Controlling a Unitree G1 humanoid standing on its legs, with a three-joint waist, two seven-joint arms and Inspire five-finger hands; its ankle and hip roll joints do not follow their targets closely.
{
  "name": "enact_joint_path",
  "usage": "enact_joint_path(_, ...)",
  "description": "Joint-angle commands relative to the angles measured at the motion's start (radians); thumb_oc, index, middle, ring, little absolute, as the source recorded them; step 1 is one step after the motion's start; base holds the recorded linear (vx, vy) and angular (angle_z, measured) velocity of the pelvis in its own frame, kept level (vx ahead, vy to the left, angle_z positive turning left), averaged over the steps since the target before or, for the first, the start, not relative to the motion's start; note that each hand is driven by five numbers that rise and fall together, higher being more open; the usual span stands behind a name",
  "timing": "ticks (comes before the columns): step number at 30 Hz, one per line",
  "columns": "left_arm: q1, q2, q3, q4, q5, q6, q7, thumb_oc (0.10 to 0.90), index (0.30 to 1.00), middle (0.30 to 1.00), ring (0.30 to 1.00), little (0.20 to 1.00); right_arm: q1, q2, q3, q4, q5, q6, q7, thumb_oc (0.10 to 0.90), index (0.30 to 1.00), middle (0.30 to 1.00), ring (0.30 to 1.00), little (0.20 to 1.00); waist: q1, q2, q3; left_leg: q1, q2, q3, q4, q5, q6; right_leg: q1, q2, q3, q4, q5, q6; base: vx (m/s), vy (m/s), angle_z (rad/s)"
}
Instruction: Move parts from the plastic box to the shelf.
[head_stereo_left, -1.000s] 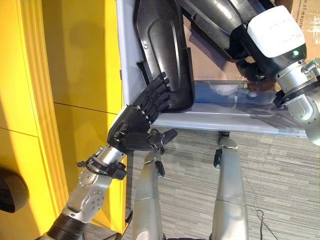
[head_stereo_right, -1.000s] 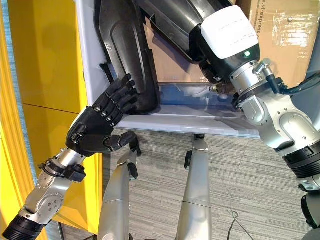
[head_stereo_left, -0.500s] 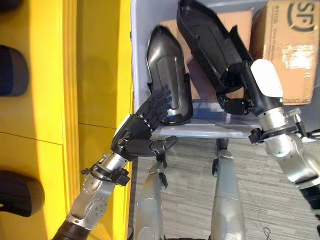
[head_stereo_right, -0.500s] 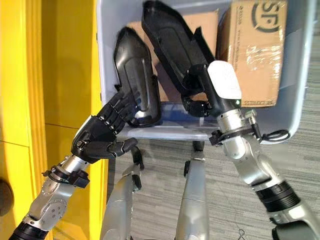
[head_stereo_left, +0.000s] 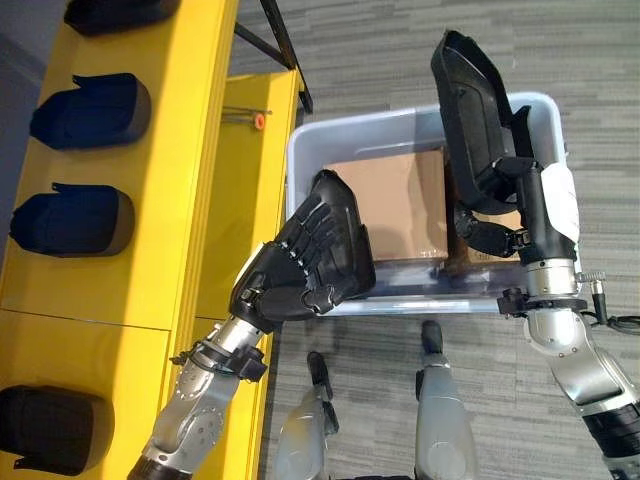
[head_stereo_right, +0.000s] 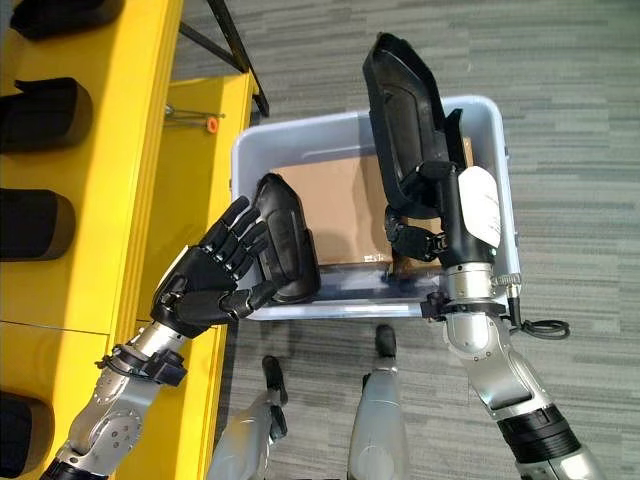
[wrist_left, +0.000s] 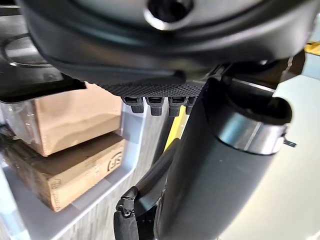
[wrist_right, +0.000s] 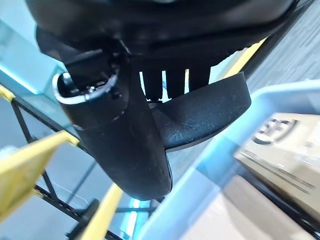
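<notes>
A pale plastic box (head_stereo_left: 350, 136) stands on the floor beside the yellow shelf (head_stereo_left: 180, 150). A short black moulded part (head_stereo_left: 343, 237) leans in the box's near left corner. My left hand (head_stereo_left: 292, 272) hovers above that part with straight, spread fingers, and its thumb is by the part's lower end. My right hand (head_stereo_left: 492, 222) is shut on the lower end of a long black part (head_stereo_left: 470, 115). That long part stands upright over the right side of the box, and its top rises past the far rim. It also shows beyond the right hand's fingers (wrist_right: 200, 112).
Cardboard boxes (head_stereo_left: 395, 205) fill the bottom of the plastic box. Several dark parts (head_stereo_left: 92, 110) lie in a row on the shelf at the left. Grey carpet surrounds the box, and a black shelf brace (head_stereo_left: 280, 45) crosses behind it.
The camera has swung, so the whole picture has shifted. My right hand has raised the long part upright, above the box. My left hand has risen above the short part.
</notes>
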Motion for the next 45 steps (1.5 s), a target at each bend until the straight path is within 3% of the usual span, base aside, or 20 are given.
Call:
enact_joint_path(1, 0.026, 0.029, 0.028, -0.104, 0.039, -0.056, -0.024, 0.9, 1.0, 1.0, 1.0, 1.0, -0.031, 0.046, -0.041, -0.127, 0.034, -0.166, -0.04, 0.4, 0.3, 0.3, 0.3, 0.3, 0.005, -0.072, -0.144, 0.022, 0.008, -0.012, 0.032, -0.094, 0.039, 0.127, 0.001, -0.06, -0.009, -0.161, -0.045, 0.1, 0.005, 0.01)
enact_joint_path(10, 0.074, 0.018, 0.035, -0.096, 0.042, -0.017, -0.044, 0.9, 1.0, 1.0, 1.0, 1.0, 0.035, 0.069, 0.03, -0.198, 0.069, -0.2, 0.086, 0.4, 0.3, 0.3, 0.3, 0.3, 0.035, -0.1, -0.287, 0.114, -0.005, -0.027, 0.01, -0.105, 0.044, 0.262, 0.0, -0.091, -0.072, -0.149, -0.035, 0.12, 0.002, 0.06)
enact_joint_path(19, 0.096, 0.016, 0.081, -0.106, 0.052, -0.005, -0.085, 0.9, 1.0, 1.0, 1.0, 1.0, 0.043, 0.099, 0.086, -0.221, 0.082, -0.181, 0.085, 0.4, 0.3, 0.3, 0.3, 0.3, 0.063, -0.116, -0.345, 0.165, -0.034, -0.037, -0.019, -0.117, 0.054, 0.344, -0.015, -0.118, -0.15, -0.114, -0.008, 0.03, 0.078, 0.12)
enact_joint_path(23, 0.08, 0.038, 0.062, -0.132, 0.073, -0.004, -0.128, 0.9, 1.0, 1.0, 1.0, 1.0, 0.065, 0.115, 0.077, -0.245, 0.076, -0.197, 0.05, 0.4, 0.3, 0.3, 0.3, 0.3, 0.055, -0.121, -0.361, 0.178, -0.055, -0.058, -0.026, -0.137, 0.076, 0.355, -0.022, -0.084, -0.149, -0.108, 0.01, 0.02, 0.091, 0.11)
enact_joint_path(25, 0.057, 0.052, 0.043, -0.144, 0.068, 0.009, -0.163, 0.9, 1.0, 1.0, 1.0, 1.0, 0.087, 0.121, 0.064, -0.264, 0.064, -0.196, 0.025, 0.4, 0.3, 0.3, 0.3, 0.3, 0.04, -0.119, -0.373, 0.186, -0.073, -0.087, -0.04, -0.143, 0.091, 0.356, -0.012, -0.036, -0.136, -0.116, 0.015, 0.0, 0.069, 0.19)
enact_joint_path(28, 0.019, 0.067, 0.011, -0.156, 0.064, 0.026, -0.181, 0.9, 1.0, 1.0, 1.0, 1.0, 0.098, 0.124, 0.056, -0.282, 0.033, -0.187, -0.004, 0.4, 0.3, 0.3, 0.3, 0.3, 0.02, -0.115, -0.384, 0.181, -0.08, -0.134, -0.061, -0.131, 0.096, 0.341, 0.023, 0.038, -0.119, -0.122, 0.008, -0.04, 0.007, 0.31)
enact_joint_path(30, -0.015, 0.077, -0.031, -0.177, 0.025, 0.029, -0.175, 0.9, 1.0, 1.0, 1.0, 1.0, 0.128, 0.114, 0.038, -0.319, 0.019, -0.134, -0.043, 0.4, 0.3, 0.3, 0.3, 0.3, -0.009, -0.109, -0.394, 0.182, -0.066, -0.212, -0.086, -0.111, 0.087, 0.333, 0.106, 0.136, -0.079, -0.166, -0.025, -0.06, -0.02, 0.9)
enact_joint_path(34, 0.001, 0.079, -0.024, -0.198, -0.009, -0.003, -0.181, 0.9, 1.0, 1.0, 1.0, 1.0, 0.185, 0.105, 0.009, -0.321, -0.006, -0.176, -0.055, 0.4, 0.3, 0.3, 0.3, 0.3, -0.022, -0.105, -0.391, 0.155, -0.052, -0.27, -0.09, -0.076, 0.068, 0.326, 0.148, 0.153, -0.038, -0.205, -0.053, -0.08, -0.064, 1.23)
enact_joint_path(39, -0.015, 0.056, -0.045, -0.18, 0.008, -0.042, -0.156, 0.9, 1.0, 1.0, 1.0, 1.0, 0.149, 0.056, 0.033, -0.295, -0.011, -0.212, -0.076, 0.4, 0.3, 0.3, 0.3, 0.3, -0.009, -0.103, -0.346, 0.078, -0.02, -0.326, -0.072, -0.012, 0.043, 0.304, 0.208, 0.167, 0.064, -0.284, -0.111, -0.13, -0.098, 0.43)
enact_joint_path(41, -0.018, 0.053, -0.044, -0.18, 0.001, -0.045, -0.152, 0.9, 1.0, 1.0, 1.0, 1.0, 0.141, 0.051, 0.034, -0.292, -0.014, -0.22, -0.09, 0.4, 0.3, 0.3, 0.3, 0.3, -0.012, -0.104, -0.333, 0.069, -0.003, -0.312, -0.071, 0.003, 0.037, 0.301, 0.215, 0.163, 0.083, -0.297, -0.12, -0.13, -0.076, 0.45)
enact_joint_path(42, -0.031, 0.044, -0.052, -0.17, 0.001, -0.044, -0.186, 0.9, 1.0, 1.0, 1.0, 1.0, 0.153, 0.053, 0.02, -0.295, -0.035, -0.209, -0.107, 0.4, 0.3, 0.3, 0.3, 0.3, -0.029, -0.107, -0.319, 0.063, 0.035, -0.246, -0.069, 0.027, 0.032, 0.303, 0.212, 0.146, 0.097, -0.303, -0.127, -0.13, -0.043, 0.64)
enact_joint_path(45, -0.06, 0.026, -0.071, -0.161, 0.0, -0.042, -0.226, 0.9, 1.0, 1.0, 1.0, 1.0, 0.195, 0.051, -0.025, -0.299, -0.051, -0.202, -0.122, 0.4, 0.3, 0.3, 0.3, 0.3, -0.074, -0.119, -0.301, 0.074, 0.07, -0.129, -0.049, 0.031, 0.029, 0.318, 0.192, 0.113, 0.102, -0.306, -0.131, -0.17, 0.012, 1.16)
